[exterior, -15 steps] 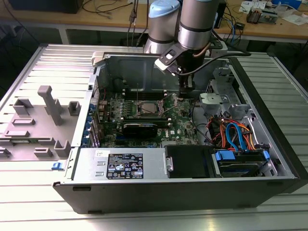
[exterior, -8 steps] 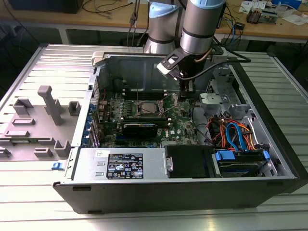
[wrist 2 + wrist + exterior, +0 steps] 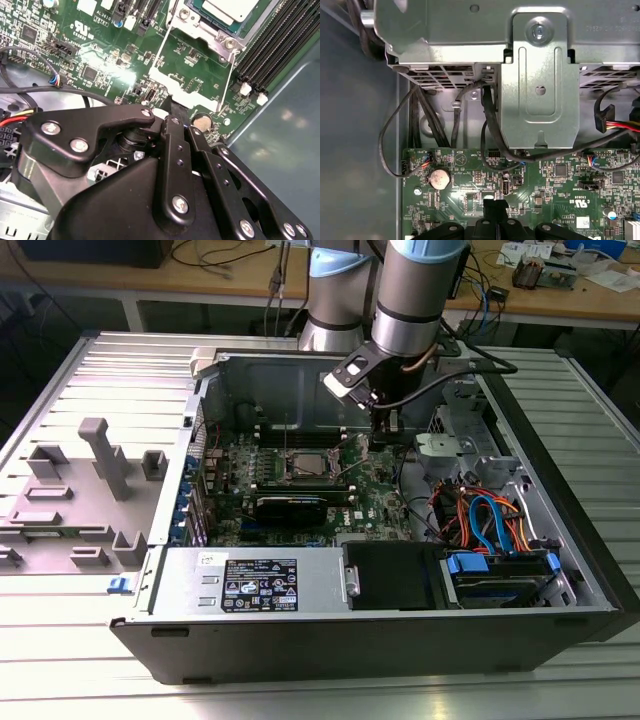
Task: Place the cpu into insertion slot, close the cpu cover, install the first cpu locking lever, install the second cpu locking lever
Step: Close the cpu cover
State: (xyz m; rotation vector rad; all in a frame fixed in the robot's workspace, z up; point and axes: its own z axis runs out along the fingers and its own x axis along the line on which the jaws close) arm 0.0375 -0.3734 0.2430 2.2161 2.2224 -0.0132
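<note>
An open computer case holds the green motherboard (image 3: 375,490). The cpu (image 3: 230,9), with a dull silver top, lies in the insertion slot (image 3: 200,26), which also shows mid-board in the exterior view (image 3: 305,466). The cpu cover (image 3: 182,90) stands open as a thin silvery frame, and the board shows through its window. My gripper (image 3: 170,107) is shut, its black tip right at the cover's free edge; I cannot tell if they touch. In the exterior view the gripper (image 3: 385,432) hangs to the slot's right, above the board (image 3: 495,204). I cannot pick out the locking levers from the frame's thin bars.
Black memory slots (image 3: 280,45) flank the socket. A coin battery (image 3: 439,178) sits by the fingertips. A metal drive bracket (image 3: 540,85) and black cables (image 3: 490,125) lie close. A graphics card (image 3: 290,508), a power supply (image 3: 255,580) and coloured cables (image 3: 490,520) fill the case.
</note>
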